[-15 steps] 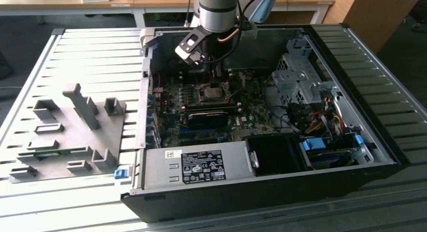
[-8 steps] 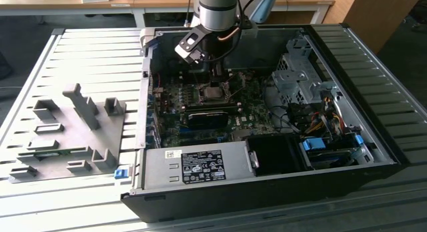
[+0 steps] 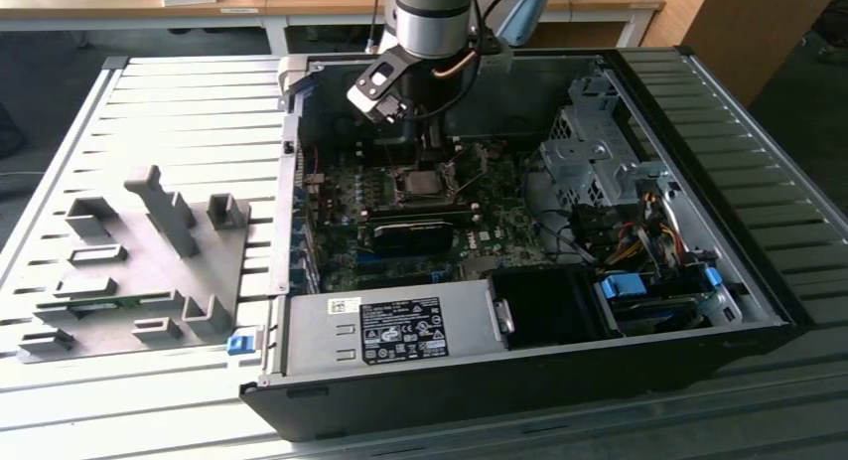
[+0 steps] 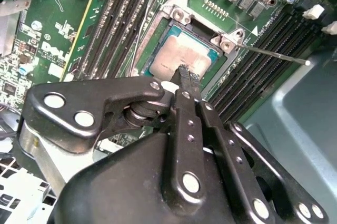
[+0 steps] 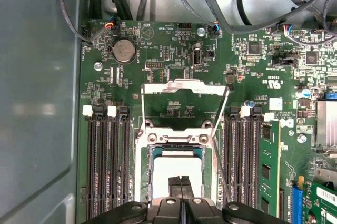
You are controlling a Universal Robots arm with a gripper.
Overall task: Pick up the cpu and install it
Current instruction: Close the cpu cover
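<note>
Inside the open computer case (image 3: 530, 381), the metal load plate (image 5: 184, 88) stands lifted clear of the socket, and memory slots (image 5: 108, 166) crowd two of its sides. The cpu (image 4: 176, 55), square with a dull silver top, lies flat in the socket. The gripper (image 4: 185, 72) hangs directly over it, jaws clenched together on nothing.

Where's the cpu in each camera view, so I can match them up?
Exterior view: cpu in the middle of the open computer case, under the arm.
Second wrist view: cpu seated in its socket, beyond the gripper.
First wrist view: cpu between the memory slots.
Shared landmark: the gripper over it.
</note>
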